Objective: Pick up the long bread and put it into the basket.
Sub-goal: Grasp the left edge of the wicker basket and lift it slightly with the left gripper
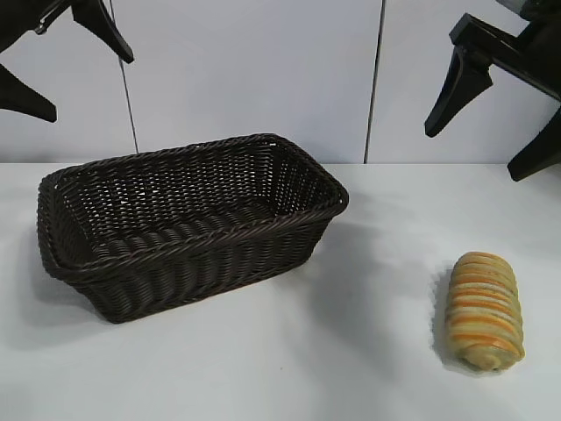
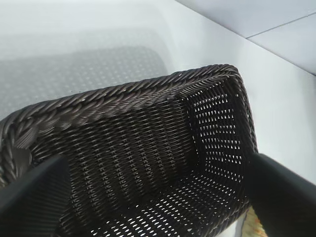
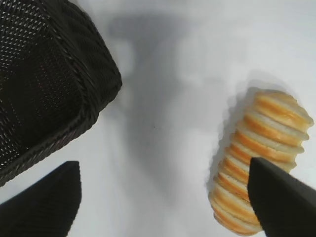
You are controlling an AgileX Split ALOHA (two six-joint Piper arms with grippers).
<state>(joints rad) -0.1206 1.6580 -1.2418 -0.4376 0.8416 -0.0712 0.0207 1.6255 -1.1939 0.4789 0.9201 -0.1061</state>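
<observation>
Below the wide-open, empty right tool (image 1: 491,114), the long bread (image 1: 484,312) is seen on the counter (image 1: 280,368), well apart from the basket (image 1: 188,230) under the equally open left tool (image 1: 61,61), so an off-centre descent could push the loaf aside.

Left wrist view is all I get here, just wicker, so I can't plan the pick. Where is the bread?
Observer: The long bread lies on the table, to the right of the basket in the exterior view, clear of it.
Operator: Anything in the basket?
Observer: Nothing shows inside it from outside.
Operator: Which claw is nearer the bread?
Observer: The right claw, open, raised at upper right in the exterior view above the bread's side of the table.
Operator: And mine?
Observer: The left claw is open, up at the top left, above the basket's left end.
</observation>
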